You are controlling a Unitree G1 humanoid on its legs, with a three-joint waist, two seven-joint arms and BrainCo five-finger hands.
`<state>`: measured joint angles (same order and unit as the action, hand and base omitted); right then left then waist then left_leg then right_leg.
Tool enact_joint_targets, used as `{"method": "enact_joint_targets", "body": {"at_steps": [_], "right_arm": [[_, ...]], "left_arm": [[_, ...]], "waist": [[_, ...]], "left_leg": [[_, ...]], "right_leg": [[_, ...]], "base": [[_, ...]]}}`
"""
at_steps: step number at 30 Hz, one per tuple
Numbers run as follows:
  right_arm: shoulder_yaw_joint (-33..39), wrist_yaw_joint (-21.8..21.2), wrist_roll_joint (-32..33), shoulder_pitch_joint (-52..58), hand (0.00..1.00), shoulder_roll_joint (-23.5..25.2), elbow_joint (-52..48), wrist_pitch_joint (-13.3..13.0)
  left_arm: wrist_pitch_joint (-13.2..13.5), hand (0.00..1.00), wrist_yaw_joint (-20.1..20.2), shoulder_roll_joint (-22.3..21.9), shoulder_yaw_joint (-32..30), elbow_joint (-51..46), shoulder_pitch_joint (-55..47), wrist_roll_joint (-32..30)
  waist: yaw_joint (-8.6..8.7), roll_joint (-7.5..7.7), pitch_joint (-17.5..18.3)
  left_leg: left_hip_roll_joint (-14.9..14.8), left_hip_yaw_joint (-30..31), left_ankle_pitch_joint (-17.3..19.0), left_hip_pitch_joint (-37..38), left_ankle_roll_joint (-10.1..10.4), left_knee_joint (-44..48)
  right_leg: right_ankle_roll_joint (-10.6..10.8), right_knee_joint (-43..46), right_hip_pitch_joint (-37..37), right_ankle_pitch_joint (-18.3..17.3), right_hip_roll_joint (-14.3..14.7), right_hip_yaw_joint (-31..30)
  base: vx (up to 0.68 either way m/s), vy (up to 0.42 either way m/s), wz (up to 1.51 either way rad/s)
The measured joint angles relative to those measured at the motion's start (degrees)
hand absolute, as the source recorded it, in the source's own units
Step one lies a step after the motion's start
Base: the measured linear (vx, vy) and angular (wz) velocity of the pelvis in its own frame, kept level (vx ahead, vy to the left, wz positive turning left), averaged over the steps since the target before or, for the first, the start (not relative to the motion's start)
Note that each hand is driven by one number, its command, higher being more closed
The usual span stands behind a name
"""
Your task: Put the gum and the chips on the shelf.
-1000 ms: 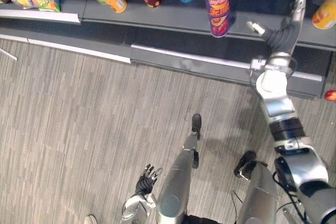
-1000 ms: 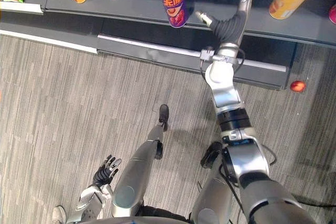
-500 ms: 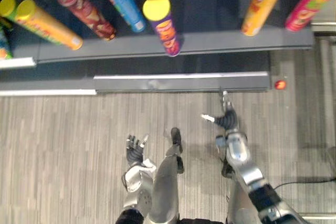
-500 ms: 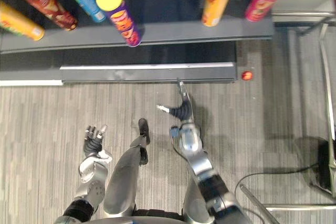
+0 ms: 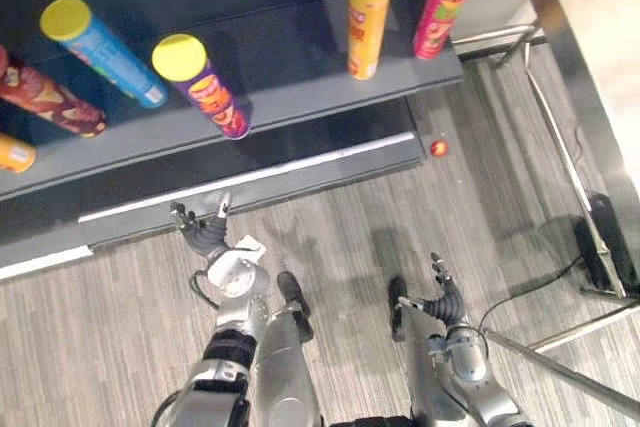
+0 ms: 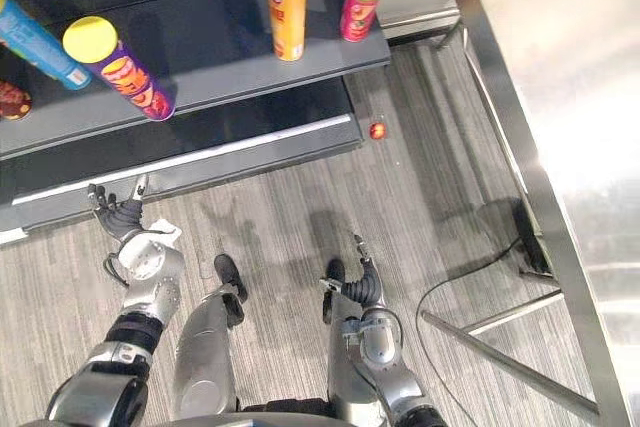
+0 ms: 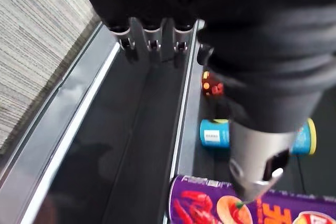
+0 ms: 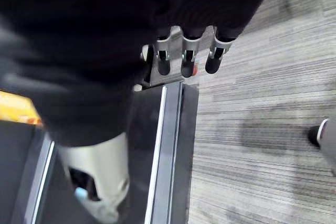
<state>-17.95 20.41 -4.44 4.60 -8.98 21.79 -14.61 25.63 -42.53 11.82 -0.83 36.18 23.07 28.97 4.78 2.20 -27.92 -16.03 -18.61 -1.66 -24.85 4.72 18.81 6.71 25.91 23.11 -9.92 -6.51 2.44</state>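
- Grey shelf ahead of both hands in the left eye view, with the purple chips can standing on it just beyond the left hand. Blue can and red can further to that hand's left, orange can and pink can up beyond the right hand.
- In the right eye view, left hand raised near the shelf's lower ledge, spread wide and empty. Right hand low over the floor, loosely extended, holding nothing. Small red ball on the floor ahead of it.
- In the left wrist view, fingers straight along the lower ledge. Purple chips can past the thumb, untouched.
- In the right wrist view, fingers straight, with the red ball peeking between the tips.
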Motion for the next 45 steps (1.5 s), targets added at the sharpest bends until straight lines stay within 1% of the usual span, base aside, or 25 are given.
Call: {"method": "enact_joint_targets", "body": {"at_steps": [2,3,4,5,6,8,13,15,17,19,21,24,27,30,33,36,39,45], "right_arm": [[0.1,0.0,0.0,0.1,0.00,0.0,1.5,0.0],[0.1,0.0,-0.3,0.1,0.00,0.3,2.0,0.0],[0.1,0.1,-0.4,0.1,0.00,0.6,2.1,0.0],[0.2,0.3,-0.7,0.1,0.00,1.0,2.2,-0.1],[0.2,0.4,-1.6,0.1,0.00,1.2,2.2,-0.6],[0.2,0.7,-2.3,0.1,0.00,1.1,2.5,-1.0],[0.0,2.4,-2.4,0.1,0.00,1.2,3.1,-1.1],[0.0,3.0,-2.5,0.2,0.00,1.1,2.3,-1.2],[-0.1,3.2,-2.5,0.3,0.00,1.2,0.4,-1.2],[-0.1,3.7,-2.8,0.8,0.00,1.2,-0.8,-1.2],[-0.1,4.4,-4.5,1.4,0.00,1.1,-2.8,-1.2],[-0.2,4.6,-4.6,1.6,0.00,1.1,-3.8,-1.2],[-0.4,4.9,-4.7,2.4,0.00,1.1,-5.9,-1.4],[-0.4,5.4,-4.7,2.4,0.00,1.1,-6.6,-1.8],[-0.4,5.7,-4.7,2.4,0.00,1.1,-8.5,-2.1],[-0.5,5.7,-4.7,2.4,0.00,1.2,-8.7,-2.1],[-0.6,5.8,-4.7,2.4,0.00,1.2,-8.7,-2.1],[-0.6,6.7,-4.7,2.4,0.00,1.2,-8.6,-2.1]], "left_arm": [[-0.2,0.00,0.2,0.2,0.0,1.2,1.7,0.0],[-0.3,0.00,0.2,0.8,0.0,1.4,2.8,0.1],[-0.5,0.00,0.3,1.0,0.0,1.9,3.3,0.1],[-0.9,0.00,0.2,1.6,0.0,3.2,4.3,0.1],[-1.1,0.00,0.3,2.0,0.0,3.5,4.8,0.1],[-1.1,0.00,0.3,1.9,0.0,3.6,5.9,0.2],[-1.2,0.00,0.3,2.0,-0.2,4.0,9.1,0.3],[-1.2,0.00,0.3,2.0,-0.3,3.9,10.7,0.3],[-1.4,0.00,0.3,1.8,-1.5,2.2,12.0,0.2],[-1.7,0.00,0.3,1.7,-1.6,1.3,13.4,0.2],[-2.0,0.00,0.2,1.7,-1.8,-1.1,14.0,0.2],[-2.0,0.00,0.0,1.3,-1.9,-2.4,14.6,0.2],[-2.0,0.00,-1.3,0.4,-2.7,-4.4,16.2,0.2],[-2.1,0.00,-2.2,0.1,-3.3,-4.4,17.7,0.2],[-2.1,0.00,-2.1,0.1,-4.0,-4.5,18.4,0.4],[-2.1,0.00,-2.1,-0.2,-4.1,-4.5,18.3,2.2],[-2.2,0.00,-2.0,-0.5,-4.1,-4.5,18.2,2.2],[-2.5,0.00,-0.9,-1.1,-4.1,-4.0,17.1,2.2]], "waist": [[0.10,0.60,0.0],[0.17,1.20,-0.2],[0.45,1.43,-0.3],[1.22,1.89,-0.6],[1.50,2.26,-0.7],[1.51,2.60,-0.7],[2.58,2.61,-0.7],[2.47,2.62,-0.7],[2.79,2.67,-0.8],[2.67,2.81,-1.0],[2.63,2.85,-1.0],[2.34,2.86,-1.0],[2.04,2.85,-1.0],[1.30,2.84,-1.1],[1.13,2.84,-1.1],[0.87,2.86,-1.1],[-0.11,2.85,-1.1],[-0.25,2.85,-1.1]], "left_leg": [[-0.5,-0.9,0.4,0.0,0.0,0.6],[-0.8,-1.4,0.6,0.0,0.1,0.8],[-0.9,-1.4,0.7,-0.1,0.1,0.9],[-1.0,-1.5,0.9,-0.1,0.1,1.2],[-1.2,-1.8,1.1,-0.1,0.1,1.5],[-1.3,-2.9,1.3,-0.1,0.1,1.5],[-1.9,-3.6,2.2,-0.2,0.1,2.5],[-2.2,-4.5,2.7,-0.3,0.1,3.0],[-2.6,-4.8,3.3,-1.2,-0.1,4.0],[-3.1,-5.3,3.6,-1.3,-0.1,4.6],[-3.3,-5.5,3.8,-1.3,0.0,4.8],[-3.8,-5.7,4.7,-1.4,0.0,5.5],[-3.7,-5.9,5.3,-2.1,-0.1,5.5],[-4.0,-6.1,5.2,-2.1,-0.2,5.9],[-4.4,-5.8,5.7,-2.8,-0.4,7.1],[-4.4,-5.7,6.2,-3.0,-0.4,7.7],[-4.3,-5.7,6.5,-3.0,-0.7,7.7],[-3.5,-5.4,6.4,-2.9,-0.8,7.4]], "right_leg": [[0.1,0.0,0.4,0.1,0.3,-0.8],[0.0,0.0,0.8,0.2,0.6,-1.4],[0.0,0.0,0.8,0.2,0.6,-1.5],[0.0,0.0,0.8,0.2,0.7,-1.6],[0.0,0.1,1.0,0.2,0.9,-2.0],[0.0,0.2,1.8,0.3,1.0,-2.9],[0.0,0.6,1.9,0.2,1.2,-3.3],[0.0,1.3,2.8,0.2,1.4,-4.2],[0.0,1.7,3.7,0.2,1.5,-4.7],[0.0,1.9,3.8,0.2,1.8,-4.7],[-0.1,2.0,3.8,0.1,1.8,-4.7],[-0.2,2.3,3.9,0.0,1.7,-4.8],[-0.1,2.4,4.6,0.0,1.3,-4.9],[-0.1,2.6,4.7,0.0,1.2,-5.1],[-0.1,2.8,4.7,-0.2,1.2,-5.0],[0.0,3.1,4.7,-0.5,1.0,-4.9],[-0.1,3.2,4.7,-0.6,0.9,-4.8],[0.0,4.1,4.7,-1.2,0.1,-4.4]], "base": [[0.03,0.012,-0.24],[0.03,-0.003,-0.20],[0.04,-0.005,-0.15],[0.04,-0.003,-0.11],[0.04,-0.002,-0.14],[0.05,0.001,-0.19],[0.07,-0.002,-0.09],[0.06,-0.002,-0.20],[0.04,-0.001,-0.14],[0.03,-0.002,-0.05],[0.00,0.000,0.00],[0.01,0.000,-0.05],[0.02,0.001,0.00],[0.05,-0.007,-0.04],[0.05,0.003,0.02],[0.04,0.009,0.03],[0.00,0.000,0.00],[0.03,-0.008,0.07]]}}
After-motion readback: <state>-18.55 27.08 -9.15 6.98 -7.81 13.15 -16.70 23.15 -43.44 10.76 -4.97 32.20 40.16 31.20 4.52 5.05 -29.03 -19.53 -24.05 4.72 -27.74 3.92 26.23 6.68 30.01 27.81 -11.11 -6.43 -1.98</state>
